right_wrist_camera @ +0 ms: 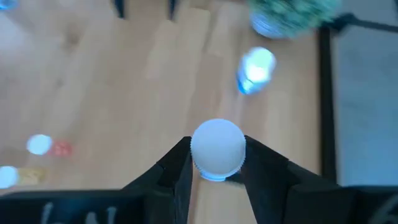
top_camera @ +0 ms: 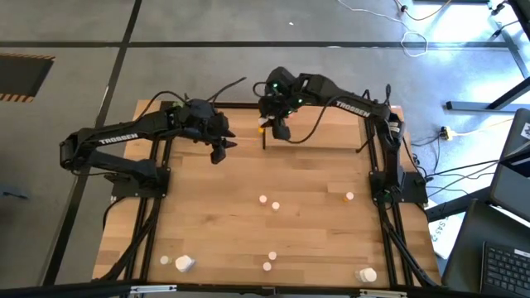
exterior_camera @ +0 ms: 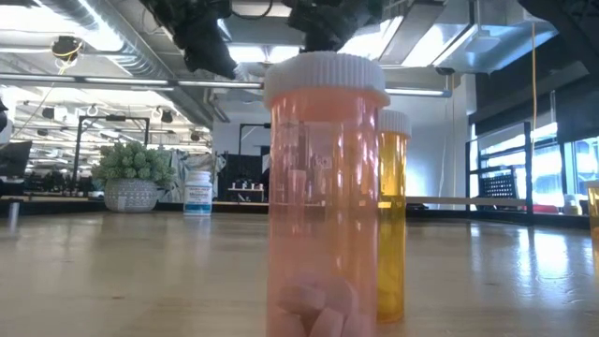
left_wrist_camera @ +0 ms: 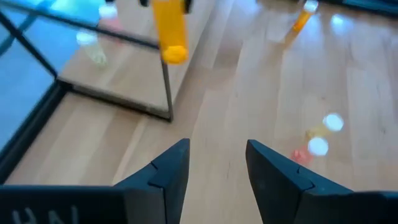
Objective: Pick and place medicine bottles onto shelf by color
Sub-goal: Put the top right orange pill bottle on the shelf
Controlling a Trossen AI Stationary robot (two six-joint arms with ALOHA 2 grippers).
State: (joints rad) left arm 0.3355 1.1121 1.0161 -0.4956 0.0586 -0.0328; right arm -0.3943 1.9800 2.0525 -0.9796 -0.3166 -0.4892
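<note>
Right gripper: I see my right gripper point(right_wrist_camera: 216, 163) clenched on a small orange medicine bottle with a white cap point(right_wrist_camera: 217, 149); the cap sits squeezed between both dark fingers point(right_wrist_camera: 177, 174).
Held bottle from the other arm: in the left wrist view that orange bottle point(left_wrist_camera: 170, 30) hangs body-down over the edge of the small light-wood shelf board with thin black metal uprights point(left_wrist_camera: 127, 81).
Right gripper from above: it hovers at the far edge of the table point(top_camera: 281, 128), with a bit of orange showing just beside it.
Left gripper: my left gripper point(left_wrist_camera: 217, 163) is released, its two dark fingers point(left_wrist_camera: 171, 168) parted with only bare tabletop between them; nothing is held.
Left gripper from above: it hangs point(top_camera: 219, 151) near the right gripper, on its left, the two apart.
Beyond the right gripper: a white bottle with a blue label point(right_wrist_camera: 255, 70) stands on the wood, and farther off is a green spiky plant ball point(right_wrist_camera: 292, 14).
Ahead of the left gripper: two small white-capped bottles, one orange and one pinkish point(left_wrist_camera: 318, 135), stand close together on the large wooden tabletop point(left_wrist_camera: 249, 81).
Table level: a translucent pinkish-red bottle with a white ribbed cap point(exterior_camera: 325, 187) stands upright with pills inside, an amber one point(exterior_camera: 392, 211) just behind it.
</note>
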